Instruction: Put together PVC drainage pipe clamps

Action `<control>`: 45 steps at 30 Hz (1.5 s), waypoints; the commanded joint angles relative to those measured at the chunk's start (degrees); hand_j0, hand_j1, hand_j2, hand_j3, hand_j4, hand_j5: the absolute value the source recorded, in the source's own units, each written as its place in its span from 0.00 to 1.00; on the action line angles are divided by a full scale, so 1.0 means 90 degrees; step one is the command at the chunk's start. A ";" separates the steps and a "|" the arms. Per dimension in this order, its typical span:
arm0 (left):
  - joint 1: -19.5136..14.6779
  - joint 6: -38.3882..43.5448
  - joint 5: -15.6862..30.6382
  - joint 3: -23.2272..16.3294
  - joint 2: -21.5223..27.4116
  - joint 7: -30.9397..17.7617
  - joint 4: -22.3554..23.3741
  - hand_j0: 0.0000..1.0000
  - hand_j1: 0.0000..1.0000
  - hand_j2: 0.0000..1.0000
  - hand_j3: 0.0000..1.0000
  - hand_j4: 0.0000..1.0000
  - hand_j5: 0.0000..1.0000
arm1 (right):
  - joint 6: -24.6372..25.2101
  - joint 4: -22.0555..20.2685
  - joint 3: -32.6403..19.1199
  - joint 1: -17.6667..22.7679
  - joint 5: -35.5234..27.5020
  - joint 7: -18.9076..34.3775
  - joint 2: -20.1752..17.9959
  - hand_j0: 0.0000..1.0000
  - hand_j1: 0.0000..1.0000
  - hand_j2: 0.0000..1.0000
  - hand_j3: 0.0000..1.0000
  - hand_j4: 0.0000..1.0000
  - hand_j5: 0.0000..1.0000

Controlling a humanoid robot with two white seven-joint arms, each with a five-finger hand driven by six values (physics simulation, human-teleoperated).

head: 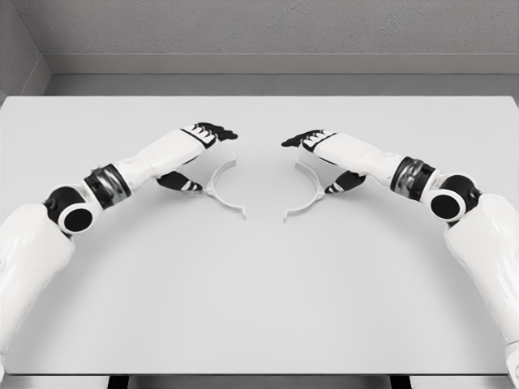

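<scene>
Resting on the tabletop [259, 292], the left robot hand [199, 154] is gripping the left clamp half [223, 188] between fingers and thumb. The right robot hand [320, 158] is likewise gripping the right clamp half [306, 194]. Both halves are lying apart, open sides facing inward.

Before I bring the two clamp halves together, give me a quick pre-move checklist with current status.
1. Left hand grips the left half: cannot tell; fingers sit over its upper end, thumb below, contact unclear.
2. Right hand grips the right half: cannot tell, same reason.
3. Halves face each other, open sides inward: ok.
4. Halves joined: not ok; a gap separates their lower ends.
5. Path between the halves clear: ok; only bare table there.
6. Both halves at similar height on the table: ok, roughly mirrored.
</scene>
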 commanded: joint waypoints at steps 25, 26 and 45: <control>-0.0088 0.0004 0.0034 -0.0034 -0.0243 0.0003 0.0377 1.00 1.00 1.00 1.00 1.00 1.00 | 0.0013 0.0186 0.0062 -0.0098 -0.0042 -0.0008 0.0241 1.00 1.00 1.00 1.00 1.00 1.00; -0.0088 0.0004 0.0034 -0.0034 -0.0243 0.0003 0.0377 1.00 1.00 1.00 1.00 1.00 1.00 | 0.0013 0.0186 0.0062 -0.0098 -0.0042 -0.0008 0.0251 1.00 1.00 1.00 1.00 1.00 1.00; -0.0088 0.0004 0.0034 -0.0024 -0.0439 0.0003 0.0358 1.00 1.00 1.00 1.00 1.00 1.00 | 0.0013 0.0401 0.0247 -0.0234 -0.0012 -0.0008 0.0446 1.00 1.00 1.00 1.00 1.00 1.00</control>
